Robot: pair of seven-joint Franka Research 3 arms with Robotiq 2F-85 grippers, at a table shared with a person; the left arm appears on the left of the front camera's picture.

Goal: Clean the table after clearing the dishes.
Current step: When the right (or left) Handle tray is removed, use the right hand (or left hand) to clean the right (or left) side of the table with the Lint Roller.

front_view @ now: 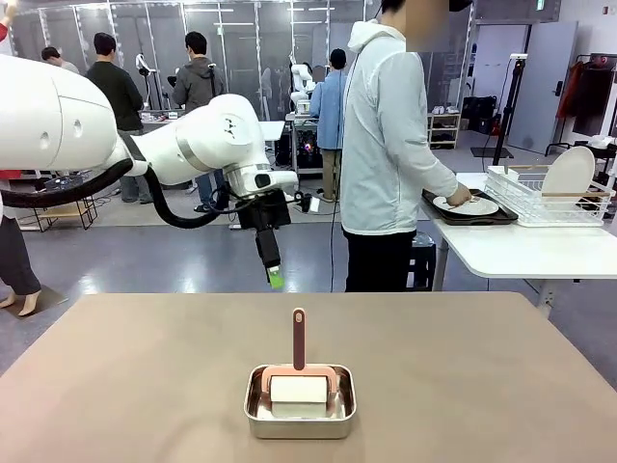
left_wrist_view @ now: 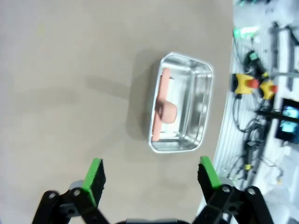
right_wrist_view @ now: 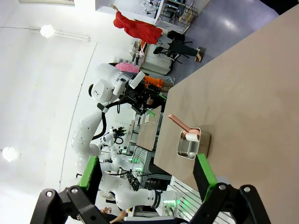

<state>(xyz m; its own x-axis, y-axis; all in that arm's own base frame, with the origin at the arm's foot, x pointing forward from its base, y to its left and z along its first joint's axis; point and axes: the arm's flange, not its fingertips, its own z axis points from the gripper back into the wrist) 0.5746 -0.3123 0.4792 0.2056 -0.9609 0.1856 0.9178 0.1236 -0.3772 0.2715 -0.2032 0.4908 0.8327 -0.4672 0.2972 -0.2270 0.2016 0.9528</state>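
Looks past the clearing step and on the brink of the wiping: nothing on the tan surface but a steel pan, close to the robot-side edge and about midway along it. Dishes over on the white side table beyond the far right corner: one white plate on a dark tray under the person's hand, another plate standing in the wire rack; cutlery too small to make out. Inside the pan, a white pad under a salmon-pink holder with a slim handle standing upright; from above, set against one long wall, the remainder bare steel, wet or dry impossible to tell. Left fingers spread wide and empty, hanging tips-down over the tabletop, clear of the pan. Right fingers likewise spread, nothing between them, off to the side of the surface. Next, most likely: down over the handle with the left fingers on either side of it, a firm close, a straight lift clear of the pan wall, then strokes across the surface
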